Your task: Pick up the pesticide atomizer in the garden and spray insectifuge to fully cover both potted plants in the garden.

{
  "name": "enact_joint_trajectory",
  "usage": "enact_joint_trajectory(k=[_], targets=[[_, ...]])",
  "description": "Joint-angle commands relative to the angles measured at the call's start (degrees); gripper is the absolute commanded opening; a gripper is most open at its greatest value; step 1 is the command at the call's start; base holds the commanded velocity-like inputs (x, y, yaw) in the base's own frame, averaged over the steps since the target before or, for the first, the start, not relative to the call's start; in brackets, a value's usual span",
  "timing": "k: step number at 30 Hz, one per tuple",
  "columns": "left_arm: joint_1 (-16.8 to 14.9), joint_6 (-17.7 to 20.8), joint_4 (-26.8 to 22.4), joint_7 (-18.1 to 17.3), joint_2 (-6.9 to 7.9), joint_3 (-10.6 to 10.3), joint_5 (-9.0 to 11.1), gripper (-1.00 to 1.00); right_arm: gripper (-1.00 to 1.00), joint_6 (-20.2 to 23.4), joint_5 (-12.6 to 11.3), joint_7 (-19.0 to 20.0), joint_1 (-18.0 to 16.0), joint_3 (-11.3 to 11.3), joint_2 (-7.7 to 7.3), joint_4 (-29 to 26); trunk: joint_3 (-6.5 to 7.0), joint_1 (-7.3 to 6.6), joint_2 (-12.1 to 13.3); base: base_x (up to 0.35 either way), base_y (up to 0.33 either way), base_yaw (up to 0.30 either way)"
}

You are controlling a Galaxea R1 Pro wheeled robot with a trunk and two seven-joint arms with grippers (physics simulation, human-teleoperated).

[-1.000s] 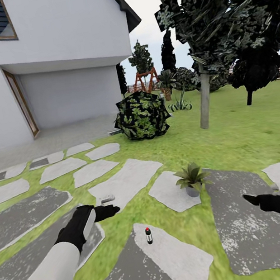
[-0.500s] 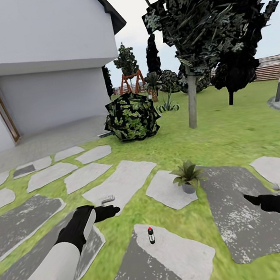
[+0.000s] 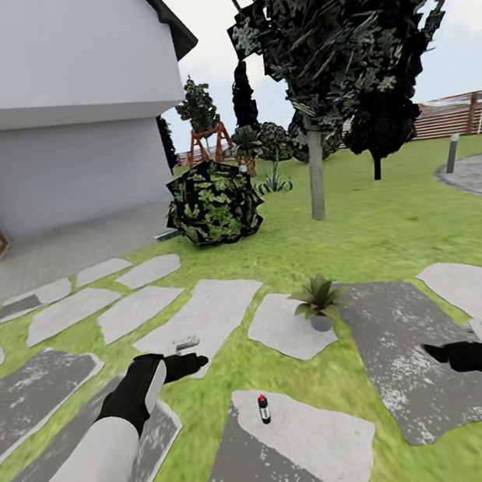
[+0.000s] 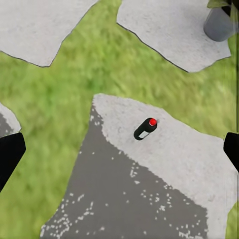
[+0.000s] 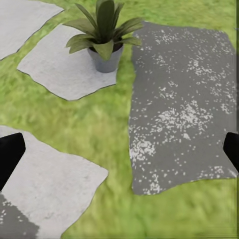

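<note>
Grass and grey stepping stones (image 3: pixel 206 314) are lying ahead, with the pesticide atomizer (image 3: pixel 263 408) standing upright at six o'clock and one potted plant (image 3: pixel 318 305) at one o'clock from it. Both the left end effector (image 3: pixel 185 364) and right end effector (image 3: pixel 439 355) are hanging spread and empty, so a careless reach risks tipping the slim bottle.

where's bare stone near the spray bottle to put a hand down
The stone slab under the spray bottle is bare all around it. The big dark slab between the potted plant and the right gripper is bare too. Tightest: the small pale stone holding the plant.
</note>
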Motion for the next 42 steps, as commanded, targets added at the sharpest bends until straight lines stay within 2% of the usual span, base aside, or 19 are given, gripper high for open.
enact_joint_trajectory(k=[1, 15, 21, 33, 42], targets=[[-0.01, 0.35, -0.09, 0.12, 0.03, -0.12, 0.57, 1.0, 1.0, 0.35, -0.3, 0.06, -0.06, -0.02, 0.0, -0.04, -0.06, -0.01, -0.03, 0.013, 0.026, -0.208], [0.07, 0.34, -0.09, 0.12, -0.09, -0.12, 0.57, 1.0, 1.0, 0.35, -0.28, 0.14, -0.09, 0.05, 0.01, -0.04, -0.06, -0.01, -0.03, 0.003, 0.019, -0.26], [0.08, 0.34, -0.09, 0.12, -0.08, -0.12, 0.57, 1.0, 1.0, 0.35, -0.46, 0.23, -0.04, 0.0, 0.01, -0.04, -0.06, -0.01, -0.03, 0.0, 0.237, -0.231], [0.08, 0.34, -0.09, 0.12, 0.06, -0.12, 0.57, 1.0, 1.0, 0.35, -0.29, 0.03, 0.0, 0.11, 0.09, -0.04, -0.06, -0.01, -0.03, 0.0, 0.296, -0.057], [0.12, 0.34, -0.09, 0.12, 0.0, -0.15, 0.57, 1.0, 1.0, 0.35, -0.28, -0.01, 0.0, 0.1, 0.1, -0.04, -0.06, -0.01, -0.03, 0.0, 0.285, -0.235]])
